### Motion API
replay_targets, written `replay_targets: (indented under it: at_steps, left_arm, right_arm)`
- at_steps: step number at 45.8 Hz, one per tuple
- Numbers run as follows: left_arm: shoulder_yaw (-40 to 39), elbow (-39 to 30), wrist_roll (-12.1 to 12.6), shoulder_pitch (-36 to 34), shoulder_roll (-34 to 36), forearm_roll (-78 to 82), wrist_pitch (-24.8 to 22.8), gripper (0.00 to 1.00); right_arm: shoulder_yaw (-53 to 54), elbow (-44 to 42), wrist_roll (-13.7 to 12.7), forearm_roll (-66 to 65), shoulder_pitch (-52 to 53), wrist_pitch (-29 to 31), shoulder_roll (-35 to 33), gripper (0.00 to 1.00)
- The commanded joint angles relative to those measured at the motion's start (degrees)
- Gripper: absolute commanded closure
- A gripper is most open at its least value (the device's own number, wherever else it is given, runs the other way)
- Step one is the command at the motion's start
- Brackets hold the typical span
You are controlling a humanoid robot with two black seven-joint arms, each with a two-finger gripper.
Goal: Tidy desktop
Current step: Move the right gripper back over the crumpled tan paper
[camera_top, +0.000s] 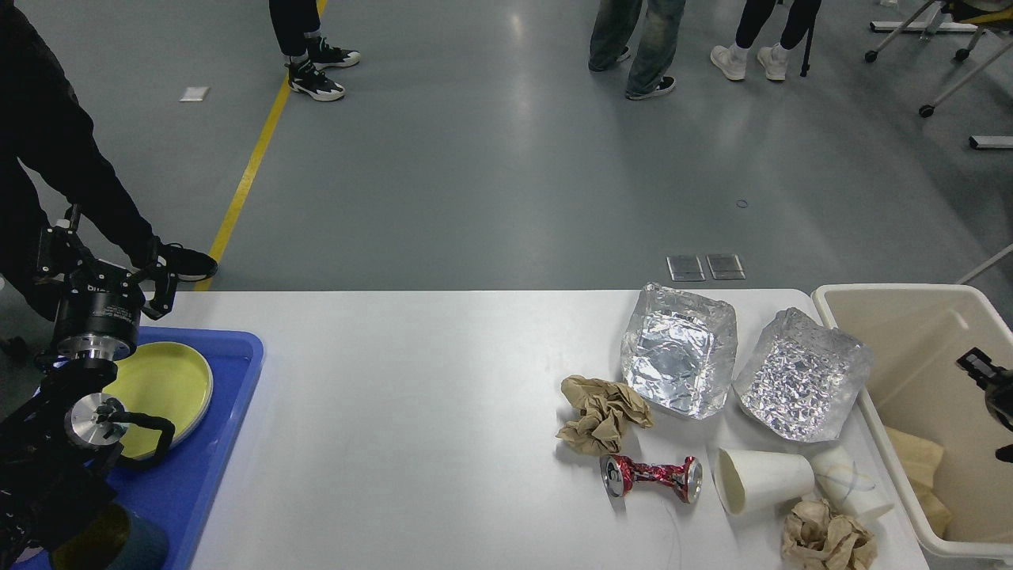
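Note:
The white desktop (411, 412) carries litter at its right end: two foil containers (681, 348) (803, 384), a crumpled brown paper (603, 413), a crushed red can (653, 477), two tipped paper cups (764, 479) (853, 483) and another brown paper wad (827, 542). My left gripper (107, 265) hangs open and holds nothing above the far-left corner, over the blue tray. My right gripper (995, 404) shows only partly at the right edge, above the beige bin (894, 294), its fingers apart and holding nothing. Brown paper (922, 459) lies inside the bin.
A blue tray (229, 443) at the left end holds a yellow plate (162, 388) and a dark cup (130, 546). People's legs stand on the grey floor beyond the table, one close by at the far left. Chair legs are at the top right.

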Motion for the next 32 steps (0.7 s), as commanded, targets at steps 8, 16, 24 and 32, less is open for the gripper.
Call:
replay_targets:
  at_steps: [8,16,24,32]
  left_arm:
    - [0.03,0.0,0.0,0.0,0.0,0.01,-0.01,0.04]
    - [0.03,0.0,0.0,0.0,0.0,0.01,-0.01,0.04]
    - [0.03,0.0,0.0,0.0,0.0,0.01,-0.01,0.04]
    - [0.03,0.0,0.0,0.01,0.0,0.01,-0.01,0.04]
  right_arm:
    - [-13.98,0.04,-0.5,-0.45,21.95,10.18,15.01,0.0]
    - [-22.78,0.48,-1.21,0.17,32.42,19.93,29.6,0.0]
    - [-22.53,5.74,-1.21,0.25,40.15,28.29,37.35,0.0]
    - [-21.82,21.99,-1.03,0.34,49.21,30.4,36.91,0.0]
